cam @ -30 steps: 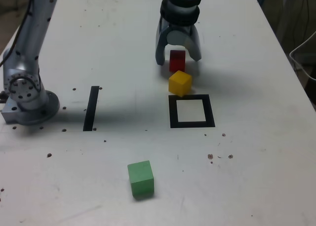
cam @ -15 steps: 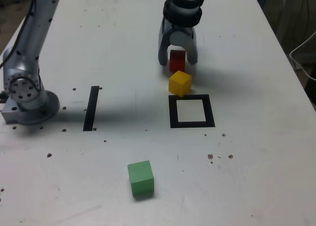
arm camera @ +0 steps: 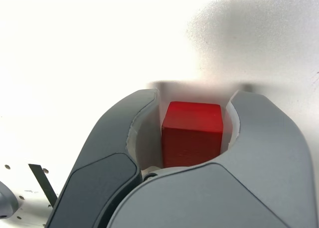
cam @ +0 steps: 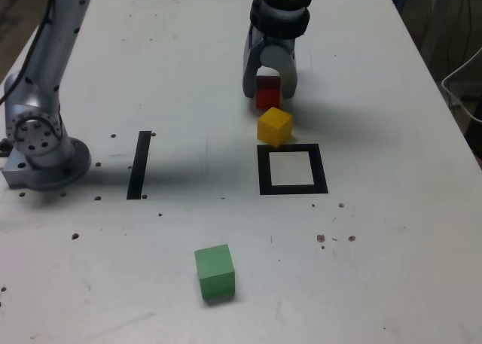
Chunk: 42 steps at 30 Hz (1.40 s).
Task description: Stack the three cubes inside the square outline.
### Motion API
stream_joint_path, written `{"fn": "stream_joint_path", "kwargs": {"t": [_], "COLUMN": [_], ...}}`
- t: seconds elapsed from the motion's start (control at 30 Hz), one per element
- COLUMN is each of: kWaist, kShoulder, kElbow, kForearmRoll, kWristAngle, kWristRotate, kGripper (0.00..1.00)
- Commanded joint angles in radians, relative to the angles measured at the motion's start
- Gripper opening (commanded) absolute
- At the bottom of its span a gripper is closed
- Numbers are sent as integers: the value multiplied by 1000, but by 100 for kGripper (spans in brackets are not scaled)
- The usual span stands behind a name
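at the far side of the worktop (cam: 151, 65):
pincer (cam: 268, 87): jaws drawn in around the red cube (arm camera: 192, 133), seemingly clamped on it
red cube: on the worktop, just behind the yellow cube (cam: 274, 126)
square outline (cam: 292, 169): nearer the camera, past the yellow cube
green cube (cam: 215, 272): well apart, near front

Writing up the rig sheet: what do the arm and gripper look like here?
The arm is matte silver-grey metal with rounded tubular links and a round joint housing near its base, bolt holes showing on the cap. A thin dark cable runs alongside the link. The gripper has a black ribbed collar above two broad, curved grey fingers with paler inner linings. No markings readable.
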Motion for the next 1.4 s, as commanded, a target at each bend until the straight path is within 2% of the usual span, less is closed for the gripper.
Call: {"fn": "stream_joint_path", "kwargs": {"t": [0.0, 0.17, 0.3, 0.53, 0.7, 1.07, 1.37], "kWaist": [2, 1, -17, -92, -157, -303, -425], "kShoulder": [-5, -28, -86, -212, -266, -286, -238], "kElbow": [-5, -2, 4, 26, 35, 52, 50], "kForearmRoll": [2, 7, 21, 54, 74, 107, 102], "kWristAngle": [-4, -9, -9, -9, -8, 6, -25], "kWristRotate": [4, 5, 5, -20, -84, -271, -403], "kGripper": [19, 19, 19, 19, 19, 19, 19]}}
